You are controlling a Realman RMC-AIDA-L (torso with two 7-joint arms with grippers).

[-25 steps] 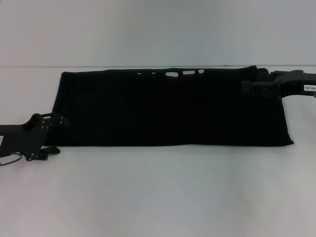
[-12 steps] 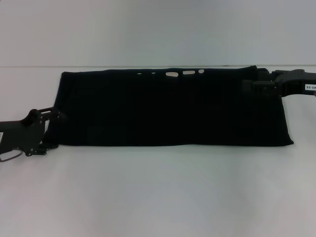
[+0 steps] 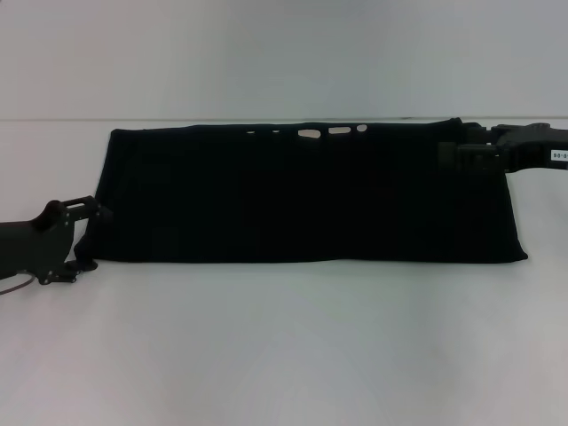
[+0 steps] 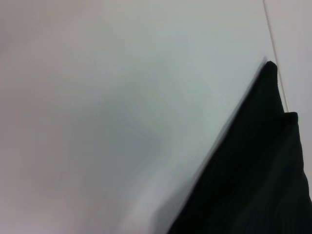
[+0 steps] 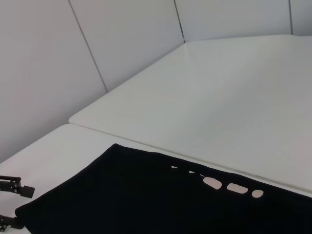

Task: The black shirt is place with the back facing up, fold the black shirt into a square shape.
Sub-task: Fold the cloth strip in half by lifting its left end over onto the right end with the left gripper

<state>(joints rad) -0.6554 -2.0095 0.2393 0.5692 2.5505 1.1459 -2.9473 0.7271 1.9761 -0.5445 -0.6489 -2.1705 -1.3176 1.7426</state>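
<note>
From the head view we see the black shirt lying flat on the white table. It is folded into a long band that runs from our left side to our right side. Along its far edge there are small gaps where the white table shows through.

Our left gripper is low at the near left corner of the shirt. Its 2 fingers are spread apart, one above the other, and the corner of the cloth sits at their tips. We cannot tell if they touch the cloth.

Our right gripper is at the far right corner of the shirt, over the cloth. It is black on black there, so we cannot tell if it is wide, narrow, or holding the shirt.

From the left wrist view we see one pointed corner of the black shirt lying on the white table. A thin line crosses the table near the tip of that corner. We see no fingers here.

From the right wrist view we see the shirt spread out on the white table, with pale wall panels behind. The small gaps show along its far edge. The left gripper shows far off, just beside the end of the shirt, its fingers apart.
</note>
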